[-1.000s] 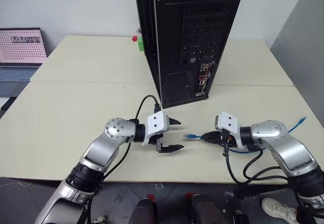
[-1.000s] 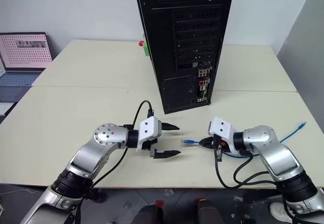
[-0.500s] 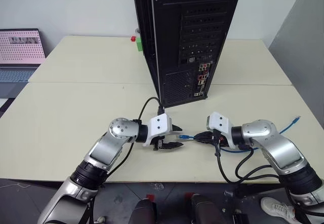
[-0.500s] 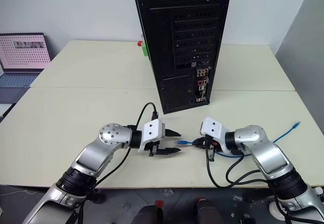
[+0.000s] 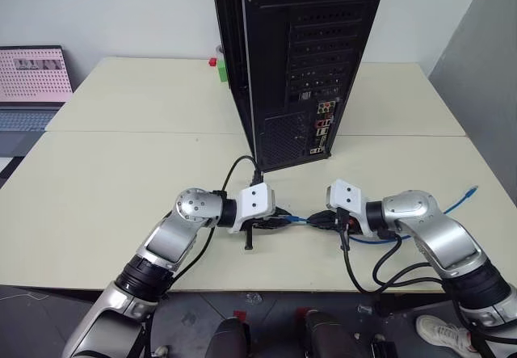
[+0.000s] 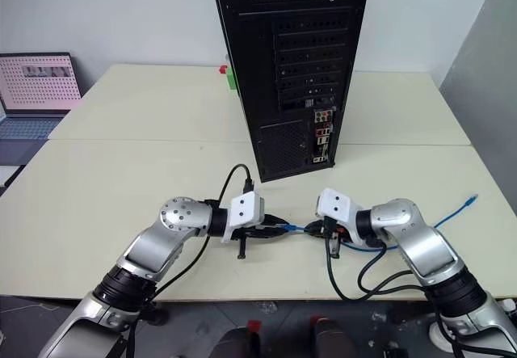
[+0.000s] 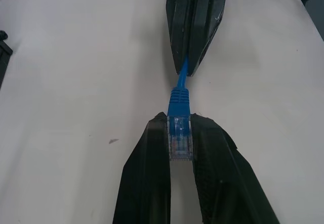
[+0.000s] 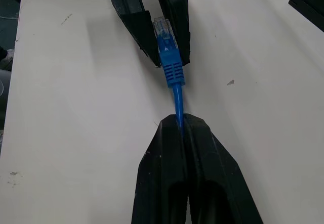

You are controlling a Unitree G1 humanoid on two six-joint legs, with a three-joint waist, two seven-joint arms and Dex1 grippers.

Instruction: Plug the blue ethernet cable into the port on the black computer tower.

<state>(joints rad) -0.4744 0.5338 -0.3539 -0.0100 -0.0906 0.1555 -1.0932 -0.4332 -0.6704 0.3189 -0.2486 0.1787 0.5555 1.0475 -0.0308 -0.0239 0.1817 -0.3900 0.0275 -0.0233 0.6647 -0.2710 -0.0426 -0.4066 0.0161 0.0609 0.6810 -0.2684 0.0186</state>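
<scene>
A: Where is the blue ethernet cable (image 5: pixel 300 220)?

B: Stretched level between both claws, just above the table (image 5: pixel 105 180), before the black computer tower (image 5: pixel 299 59). Its clear plug (image 7: pixel 180 138) points toward the robot's left.

A: And the grips?

B: The left gripper (image 7: pixel 180 133) pinches the plug; the right gripper (image 8: pixel 179 125) is clamped on the cord behind it.

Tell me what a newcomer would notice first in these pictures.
First, the two pincers meeting nose to nose at the near edge of the pale table: the left pincer is shut on the clear plug of the blue ethernet cable, and the right pincer is shut on the cord just behind it. Next, the black computer tower standing upright beyond them, its rear panel facing the robot.
</scene>
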